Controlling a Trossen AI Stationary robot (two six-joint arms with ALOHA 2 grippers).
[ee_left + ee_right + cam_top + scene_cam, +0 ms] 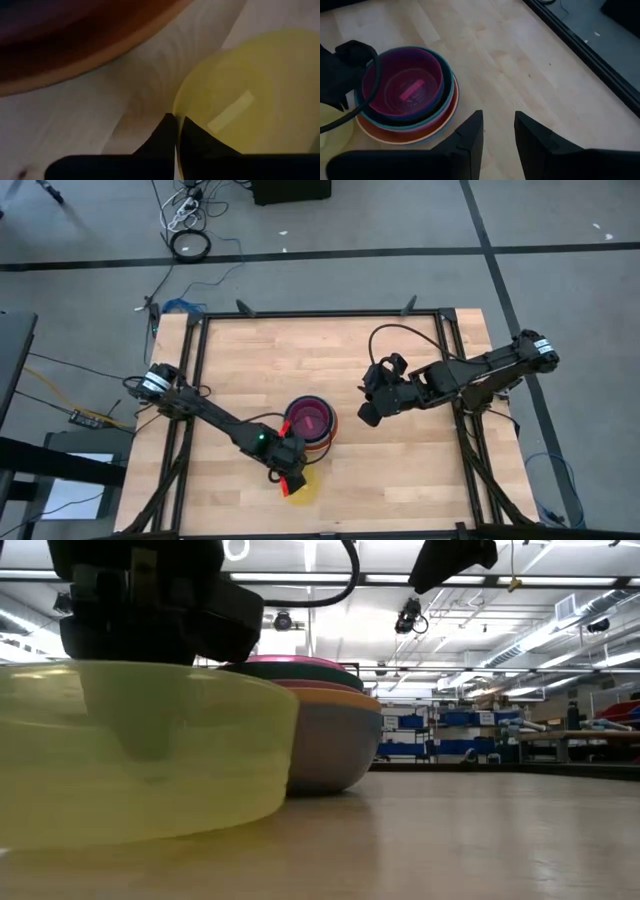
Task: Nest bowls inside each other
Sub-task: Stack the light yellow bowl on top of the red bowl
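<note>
Left hand pinches the rim of the upright yellow bowl, mouth up, beside the stack.

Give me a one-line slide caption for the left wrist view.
Left gripper shut on the rim of the yellow bowl, with the nested bowl stack beside it on the wooden table.

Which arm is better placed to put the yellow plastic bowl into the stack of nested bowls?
Left. The left gripper is shut on the yellow plastic bowl's rim beside the stack; the right gripper hovers apart, holding nothing.
</note>
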